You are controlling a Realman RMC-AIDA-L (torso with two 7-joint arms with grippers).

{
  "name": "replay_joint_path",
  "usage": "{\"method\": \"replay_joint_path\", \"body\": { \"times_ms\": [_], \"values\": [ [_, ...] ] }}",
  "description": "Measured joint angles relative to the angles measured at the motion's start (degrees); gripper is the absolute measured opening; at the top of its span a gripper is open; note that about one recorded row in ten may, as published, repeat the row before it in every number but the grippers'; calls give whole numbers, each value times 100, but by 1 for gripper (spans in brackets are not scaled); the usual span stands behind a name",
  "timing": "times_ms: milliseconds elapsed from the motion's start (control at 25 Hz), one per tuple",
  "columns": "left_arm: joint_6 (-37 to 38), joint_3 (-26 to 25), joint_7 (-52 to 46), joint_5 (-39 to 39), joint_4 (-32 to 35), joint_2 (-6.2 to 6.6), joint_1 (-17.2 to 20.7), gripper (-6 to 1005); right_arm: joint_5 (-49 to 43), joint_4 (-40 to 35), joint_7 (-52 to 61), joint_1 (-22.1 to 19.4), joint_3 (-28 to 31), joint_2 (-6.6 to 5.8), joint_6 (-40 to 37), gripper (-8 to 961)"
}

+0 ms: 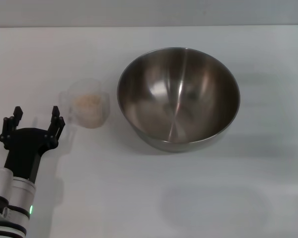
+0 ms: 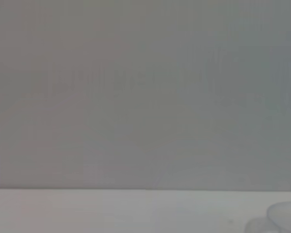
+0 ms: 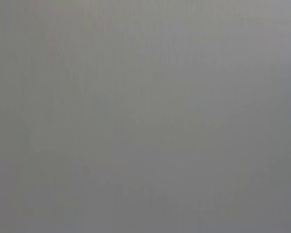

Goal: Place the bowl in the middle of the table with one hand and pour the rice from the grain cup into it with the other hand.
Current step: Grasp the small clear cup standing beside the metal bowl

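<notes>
Left gripper: the left gripper (image 1: 34, 120) is low on the robot's left side of the table (image 1: 139, 198). Its two black fingers (image 1: 55, 119) are spread apart and hold nothing.
Grain cup: the grain cup (image 1: 87, 104) stands upright on the table, just past the gripper's far finger and a little toward the bowl. The finger looks very near the cup's side, maybe near its little handle, but I cannot tell if they touch. A bit of the cup's rim also shows at the edge of the left wrist view (image 2: 285, 214).
Rice: the rice (image 1: 88, 105) is a small pale heap inside the cup. None is in the bowl.
Bowl: the shiny steel bowl (image 1: 179, 96) sits upright near the middle of the table, just beside the cup, and it looks empty.
Right gripper: it is not in any view, and the right wrist view shows only plain grey.
Step now: the bowl seems to be in its place, so I think the job now is to pick up the cup.
Next move: the gripper should slide over so its fingers go around the cup, then squeeze gently. The cup is small and light, so a bump could tip it and spill the rice.
</notes>
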Motion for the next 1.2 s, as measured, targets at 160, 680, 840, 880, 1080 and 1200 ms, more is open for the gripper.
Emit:
{"method": "replay_joint_path", "body": {
  "times_ms": [160, 680, 840, 880, 1080, 1200],
  "values": [
    [-94, 5, 2, -44, -32, 0, 0, 812, 0, 0, -2, 10, 0, -25, 0, 487],
    [-232, 131, 6, -298, -43, 0, -228, 793, 0, 10, -5, 14, 13, -59, 2, 488],
    [-269, 128, 6, -299, -29, 0, -253, 787, 0, 6, -5, 14, 10, -59, -33, 488],
    [-304, 110, 6, -299, -11, 0, -268, 786, 0, 4, -5, 4, 1, -59, -61, 488],
    [-328, 96, 6, -316, 18, 0, -327, 779, 1, 23, -4, -30, -5, -59, -77, 488],
    [-349, 96, 6, -367, 29, 0, -365, 775, 1, 23, -5, -39, -6, -59, -104, 488]
  ]
}}
